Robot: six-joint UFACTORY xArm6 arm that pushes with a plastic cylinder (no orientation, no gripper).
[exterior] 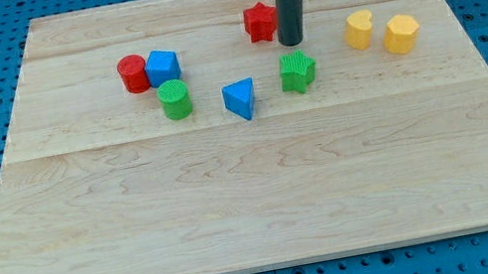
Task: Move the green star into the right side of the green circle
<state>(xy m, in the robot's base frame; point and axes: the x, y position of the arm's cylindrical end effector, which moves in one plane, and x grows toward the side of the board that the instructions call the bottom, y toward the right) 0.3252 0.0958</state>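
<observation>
The green star [297, 71] sits on the wooden board right of centre in the upper half. The green circle [175, 100], a ribbed cylinder, stands well to its left, with the blue triangle [240, 98] between them. My tip [293, 42] is the lower end of the dark rod, just above the green star in the view and a small gap from it. The red star [260, 22] lies right beside the rod on its left.
A red cylinder [133, 74] and a blue cube-like block [162, 68] touch each other just above the green circle. Two yellow blocks [359, 30] [400, 34] lie at the view's upper right. The board [256, 205] rests on a blue pegboard.
</observation>
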